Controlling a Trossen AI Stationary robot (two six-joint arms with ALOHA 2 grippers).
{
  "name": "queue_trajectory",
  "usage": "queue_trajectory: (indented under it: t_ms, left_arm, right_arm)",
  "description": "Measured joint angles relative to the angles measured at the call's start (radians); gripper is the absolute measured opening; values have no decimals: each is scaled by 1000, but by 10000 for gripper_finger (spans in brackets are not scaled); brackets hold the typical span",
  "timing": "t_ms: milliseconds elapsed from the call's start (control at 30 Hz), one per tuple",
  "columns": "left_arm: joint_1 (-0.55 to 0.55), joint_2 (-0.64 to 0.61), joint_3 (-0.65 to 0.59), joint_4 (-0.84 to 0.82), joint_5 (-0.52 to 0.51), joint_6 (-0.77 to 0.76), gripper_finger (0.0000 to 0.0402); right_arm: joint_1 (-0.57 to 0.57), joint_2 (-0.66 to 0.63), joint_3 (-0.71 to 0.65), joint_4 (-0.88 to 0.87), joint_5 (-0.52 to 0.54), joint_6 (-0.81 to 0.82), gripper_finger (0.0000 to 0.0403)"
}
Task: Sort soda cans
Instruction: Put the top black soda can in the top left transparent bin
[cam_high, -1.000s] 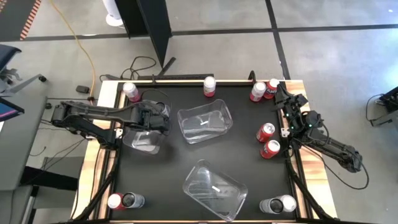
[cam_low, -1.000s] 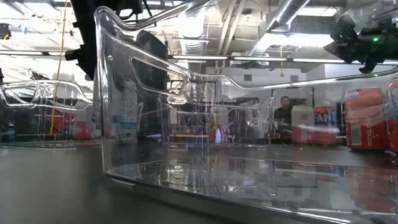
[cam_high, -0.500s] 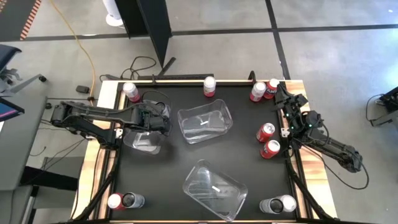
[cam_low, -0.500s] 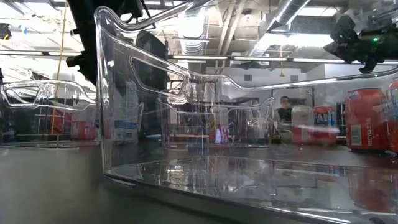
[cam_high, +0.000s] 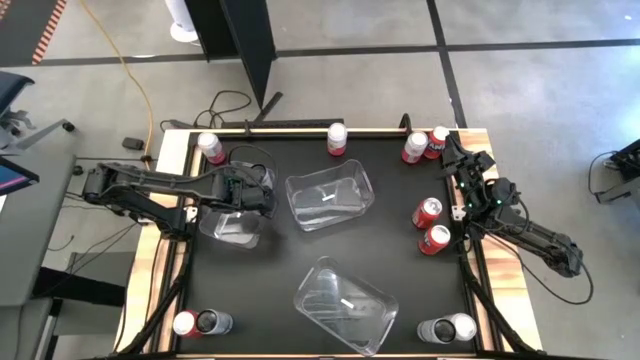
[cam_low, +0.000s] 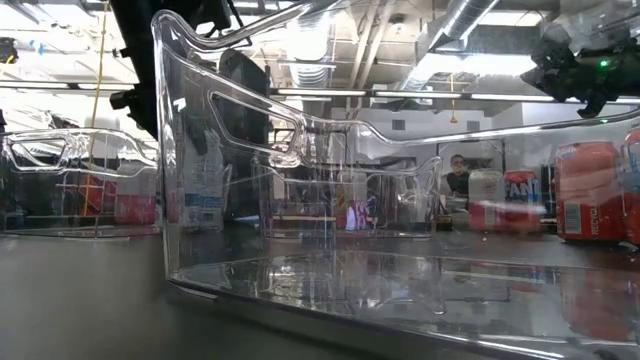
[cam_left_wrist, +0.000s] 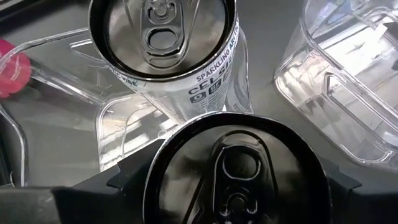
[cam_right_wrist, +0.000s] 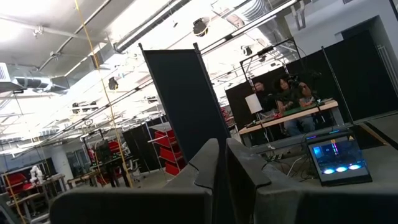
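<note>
Nothing has visibly been moved: the black-topped soda can (cam_left_wrist: 236, 163) is still flanked by the left gripper (cam_left_wrist: 233, 183) over the clear plastic bin (cam_high: 225, 238), gripped or released cannot be told; the right gripper (cam_right_wrist: 222, 152) is kept closed.

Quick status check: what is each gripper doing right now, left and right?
Left gripper: over the left clear bin, around a dark can; whether it is gripping or releasing cannot be told.
Right gripper: shut, empty, raised at the table's right edge.

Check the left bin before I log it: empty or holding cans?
Holding cans: two upright ones, white can and dark can, inside the left bin.
</note>
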Motion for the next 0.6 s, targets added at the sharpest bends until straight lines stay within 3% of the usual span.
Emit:
queue_trajectory:
  t_ms: [333,600]
  left_arm:
    - [0,0,12,-2,9,15,286]
    - [0,-1,24,-2,13,18,352]
  right_arm:
    - [0,0,0,0,0,0,50]
    - [0,0,0,0,0,0,50]
